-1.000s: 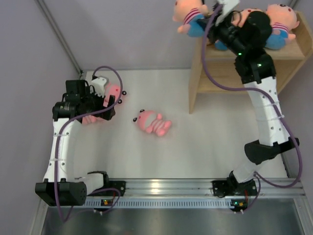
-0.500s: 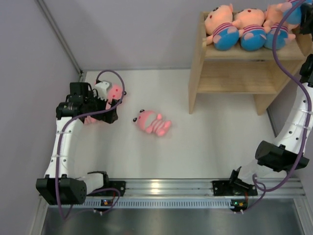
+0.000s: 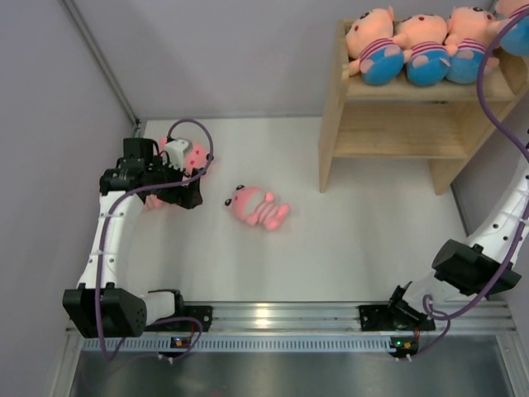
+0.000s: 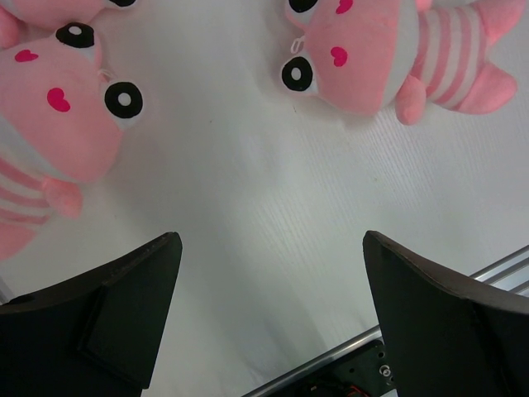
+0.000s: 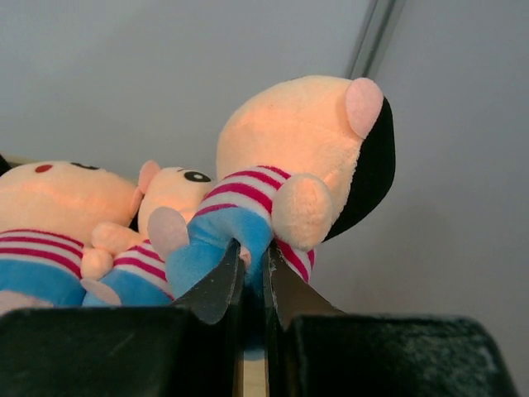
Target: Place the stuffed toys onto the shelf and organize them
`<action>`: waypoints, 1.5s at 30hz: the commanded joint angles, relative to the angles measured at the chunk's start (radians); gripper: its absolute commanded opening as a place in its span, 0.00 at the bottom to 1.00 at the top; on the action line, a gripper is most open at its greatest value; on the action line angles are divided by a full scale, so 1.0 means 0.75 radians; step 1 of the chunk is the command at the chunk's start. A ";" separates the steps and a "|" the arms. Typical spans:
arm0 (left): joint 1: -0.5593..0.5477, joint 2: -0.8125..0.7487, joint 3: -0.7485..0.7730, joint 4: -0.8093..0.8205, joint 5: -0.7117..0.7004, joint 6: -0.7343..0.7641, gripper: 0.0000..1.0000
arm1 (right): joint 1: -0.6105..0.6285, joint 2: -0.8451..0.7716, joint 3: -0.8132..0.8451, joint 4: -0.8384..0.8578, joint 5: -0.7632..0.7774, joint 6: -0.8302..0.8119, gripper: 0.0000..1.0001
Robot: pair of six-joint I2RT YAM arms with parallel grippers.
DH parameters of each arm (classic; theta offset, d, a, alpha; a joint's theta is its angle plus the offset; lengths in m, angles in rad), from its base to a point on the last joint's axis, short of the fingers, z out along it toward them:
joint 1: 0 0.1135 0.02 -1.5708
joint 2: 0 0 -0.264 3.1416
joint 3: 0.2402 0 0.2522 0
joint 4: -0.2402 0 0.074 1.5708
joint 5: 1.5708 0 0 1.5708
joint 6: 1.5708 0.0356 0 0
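Note:
The wooden shelf (image 3: 333, 132) stands at the far right. Three peach-faced toys (image 3: 421, 45) lie in a row on its top. My right gripper (image 5: 252, 265) is shut on the blue bottom of a fourth peach-faced toy (image 5: 297, 157) and holds it up at the right end of the row, at the edge of the top view (image 3: 517, 29). One pink toy (image 3: 256, 208) lies mid-table. Two more pink toys (image 3: 188, 153) lie under my left gripper (image 3: 188, 178). It is open and empty above the table (image 4: 269, 273), with pink toys at its left (image 4: 58, 124) and upper right (image 4: 388, 58).
The shelf's lower tier (image 3: 397, 141) holds nothing. Grey walls close in the table at the back and left. A metal rail (image 3: 273, 314) runs along the near edge. The right arm (image 3: 475, 260) arches up along the right side.
My right arm has swung from over the shelf's left side to its far right with the peach toy in its grip. My left gripper has edged slightly down over the pink toys.

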 commanded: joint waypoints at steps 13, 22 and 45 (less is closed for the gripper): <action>-0.005 0.073 0.078 0.001 0.038 -0.062 0.96 | -0.002 0.057 0.058 -0.145 0.019 -0.221 0.00; -0.007 0.112 0.084 0.001 0.036 -0.054 0.96 | -0.002 0.032 0.193 -0.174 0.151 -0.159 0.00; -0.007 0.118 0.076 0.003 0.007 -0.029 0.96 | 0.278 0.153 0.091 -0.270 0.058 -0.442 0.00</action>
